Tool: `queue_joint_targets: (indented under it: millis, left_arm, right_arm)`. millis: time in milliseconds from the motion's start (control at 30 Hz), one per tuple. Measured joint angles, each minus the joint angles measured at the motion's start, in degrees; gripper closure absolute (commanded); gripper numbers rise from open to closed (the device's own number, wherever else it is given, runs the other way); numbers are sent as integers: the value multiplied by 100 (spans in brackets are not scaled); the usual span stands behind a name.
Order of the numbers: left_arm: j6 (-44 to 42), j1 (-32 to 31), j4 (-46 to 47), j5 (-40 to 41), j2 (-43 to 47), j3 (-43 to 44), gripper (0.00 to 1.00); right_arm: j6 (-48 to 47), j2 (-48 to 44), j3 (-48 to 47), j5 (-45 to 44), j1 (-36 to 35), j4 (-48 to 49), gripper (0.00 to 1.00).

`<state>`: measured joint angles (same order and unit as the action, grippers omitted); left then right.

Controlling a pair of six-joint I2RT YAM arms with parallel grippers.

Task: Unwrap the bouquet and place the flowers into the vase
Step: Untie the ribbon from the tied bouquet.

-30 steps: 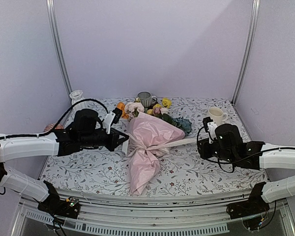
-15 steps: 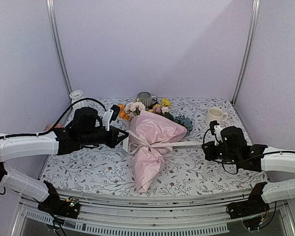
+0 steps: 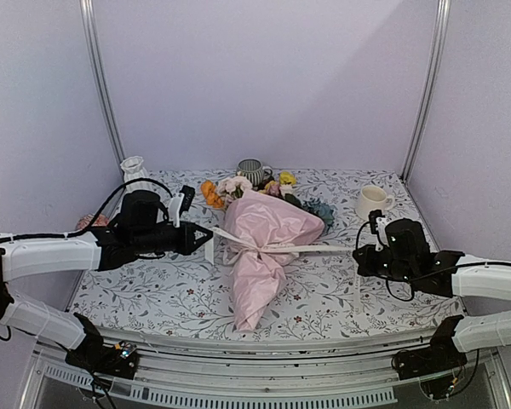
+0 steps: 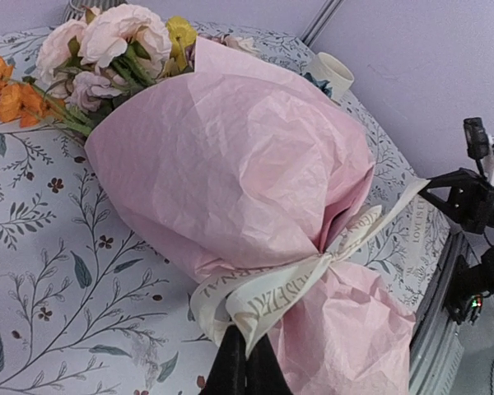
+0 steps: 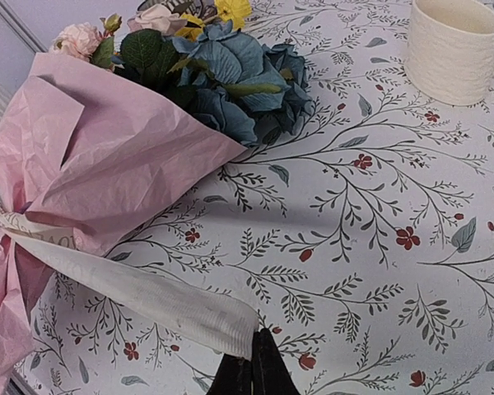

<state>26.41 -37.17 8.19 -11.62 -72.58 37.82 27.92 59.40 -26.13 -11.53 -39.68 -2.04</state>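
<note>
Pulling wider apart, the left gripper (image 3: 206, 237) and right gripper (image 3: 358, 253) each pinch 1 end of the ribbon (image 3: 319, 249), now taut; the bouquet (image 3: 268, 226) between them lies still wrapped, so untying looks close.

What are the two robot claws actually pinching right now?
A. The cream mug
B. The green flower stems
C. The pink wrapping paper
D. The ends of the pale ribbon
D: the left gripper and the right gripper are each shut on one end of the pale ribbon tied round the bouquet, which stretches between them.
</note>
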Motion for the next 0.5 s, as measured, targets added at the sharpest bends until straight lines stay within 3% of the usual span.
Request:
queue_joint_targets:
  millis: [500]
  left_arm:
    - [42,273,120,-125,186,-160,100]
  right_arm:
    - [258,-66,83,-160,127,-22,98]
